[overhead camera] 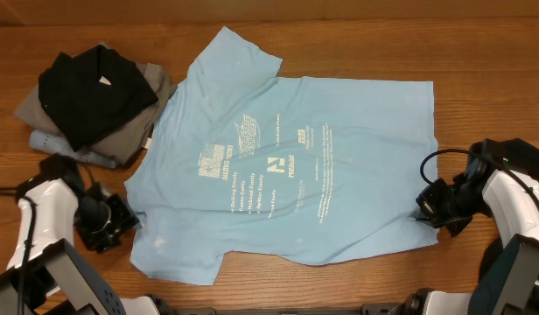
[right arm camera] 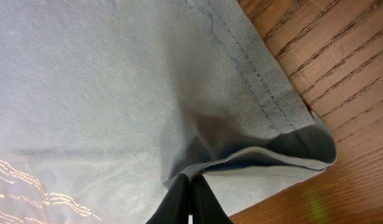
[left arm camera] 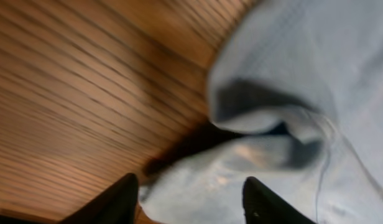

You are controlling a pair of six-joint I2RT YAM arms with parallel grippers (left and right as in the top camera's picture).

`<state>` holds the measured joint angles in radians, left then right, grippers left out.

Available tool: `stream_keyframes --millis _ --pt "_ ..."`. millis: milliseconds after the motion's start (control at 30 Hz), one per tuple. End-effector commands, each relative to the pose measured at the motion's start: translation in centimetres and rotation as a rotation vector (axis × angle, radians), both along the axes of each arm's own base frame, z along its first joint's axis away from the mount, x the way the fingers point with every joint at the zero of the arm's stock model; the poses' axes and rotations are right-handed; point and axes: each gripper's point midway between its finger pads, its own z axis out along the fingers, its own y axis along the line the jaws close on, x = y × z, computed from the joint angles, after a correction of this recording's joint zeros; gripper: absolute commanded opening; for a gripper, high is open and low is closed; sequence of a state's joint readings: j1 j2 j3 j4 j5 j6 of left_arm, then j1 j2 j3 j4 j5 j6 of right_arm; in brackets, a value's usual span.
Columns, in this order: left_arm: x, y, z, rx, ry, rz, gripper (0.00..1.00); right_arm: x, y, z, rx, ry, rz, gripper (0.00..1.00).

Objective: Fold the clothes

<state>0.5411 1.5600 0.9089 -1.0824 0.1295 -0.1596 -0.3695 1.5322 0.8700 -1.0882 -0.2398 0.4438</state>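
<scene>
**Inspector:** State the position of the T-shirt (overhead camera: 287, 157).

**Technician:** The light blue T-shirt lay spread flat at the middle of the bench (overhead camera: 479, 52), with its white lettering facing up. The hem ran along the right side. One sleeve pointed to the far left and the other to the near left.

**Inspector:** State the condition of the right pincer (overhead camera: 431, 212).

**Technician:** The right pincer sat at the near right corner of the hem. In the right wrist view its fingers (right arm camera: 179, 202) were pressed together, pinching a small fold of the T-shirt (right arm camera: 117, 93) just inside the stitched hem. The cloth puckered toward the fingertips.

**Inspector:** And the left pincer (overhead camera: 119, 220)?

**Technician:** The left pincer was moving low at the left edge of the near sleeve. In the left wrist view its fingers (left arm camera: 120, 199) were spread wide. A rumpled edge of the T-shirt (left arm camera: 316, 68) lay between them. No grip on the cloth was visible, and the view was blurred.

**Inspector:** List the other garments.

**Technician:** A pile sat at the far left of the bench, just beside the far sleeve. A black garment (overhead camera: 94, 83) lay on top of a grey garment (overhead camera: 140, 122). A light blue garment (overhead camera: 55, 142) showed at the near edge of the pile. Whether the pile touched the sleeve could not be determined.
</scene>
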Motion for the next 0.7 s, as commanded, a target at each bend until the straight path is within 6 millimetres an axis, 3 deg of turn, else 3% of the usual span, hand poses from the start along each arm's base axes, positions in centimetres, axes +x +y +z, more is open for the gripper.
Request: stream_keyframes --millis 0,167,300,333,433,500,667 --pt "-0.9 0.8 -0.9 0.019 -0.002 0.063 0.61 1.1 -0.2 0.8 -0.01 -0.05 0.006 0.04" --pt "-1.2 -1.9 -3.6 -0.07 -0.059 0.048 0.64 1.2 -0.2 0.8 -0.011 -0.054 0.005 0.04" --pt "-1.3 -2.3 -3.9 -0.086 -0.065 0.045 0.6 1.2 -0.2 0.8 -0.01 -0.053 0.005 0.04" --pt "-1.3 -2.4 -3.9 -0.089 -0.067 0.044 0.53 1.2 -0.2 0.8 -0.011 -0.053 0.005 0.04" --pt "-1.1 -2.8 -3.7 -0.117 -0.086 0.029 0.18 1.2 -0.2 0.8 -0.01 -0.053 0.005 0.04" --pt "-0.6 -4.1 -3.1 -0.192 -0.119 0.02 0.06 1.2 -0.2 0.8 -0.011 -0.053 0.006 0.04" --pt "0.2 -5.2 -1.3 -0.28 -0.157 -0.007 0.04 1.5 -0.3 1.0 -0.015 -0.062 0.007 0.04"
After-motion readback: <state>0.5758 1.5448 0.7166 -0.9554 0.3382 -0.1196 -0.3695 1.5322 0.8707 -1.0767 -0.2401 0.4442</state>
